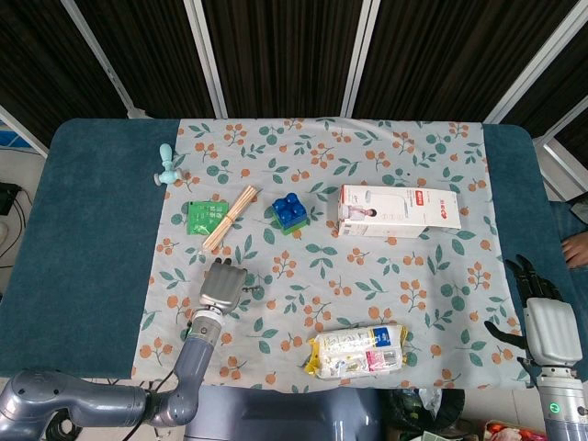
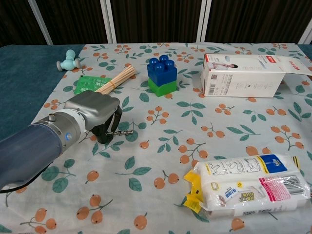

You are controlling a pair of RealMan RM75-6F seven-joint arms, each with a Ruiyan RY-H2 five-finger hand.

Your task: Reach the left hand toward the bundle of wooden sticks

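The bundle of wooden sticks lies slanted on the floral cloth, held by a rubber band, its lower end over a green packet. My left hand hovers low over the cloth a short way in front of the sticks, apart from them. Its fingers bend down toward the table, the thumb sticks out to the right, and it holds a small screw-like metal piece. My right hand is at the table's right edge in the head view, fingers spread and empty, and is outside the chest view.
A blue and green toy block stands right of the sticks. A white box lies further right. A snack packet lies near the front edge. A teal toy sits at the back left.
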